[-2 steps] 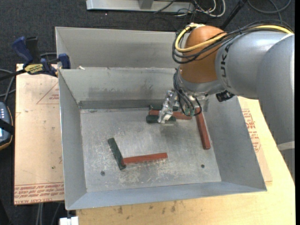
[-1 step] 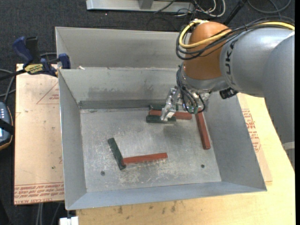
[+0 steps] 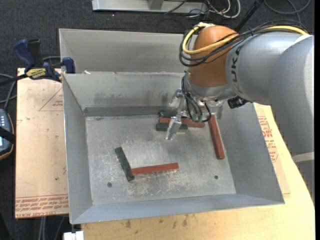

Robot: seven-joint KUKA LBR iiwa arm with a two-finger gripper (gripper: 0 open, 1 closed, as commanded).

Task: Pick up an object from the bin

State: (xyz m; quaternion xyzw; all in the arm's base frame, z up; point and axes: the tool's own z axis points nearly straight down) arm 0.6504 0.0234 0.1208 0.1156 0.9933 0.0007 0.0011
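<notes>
Hangs with gripper [image 3: 174, 127] low over green bar [image 3: 161, 127] and red bar [image 3: 165, 119] near bin [image 3: 75, 144] back; can't tell if open or clenched.

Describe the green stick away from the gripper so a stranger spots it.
On the bin floor, near-left, two sticks form an L. The green stick is its shorter, dark leg, left of the longer red stick.
</notes>
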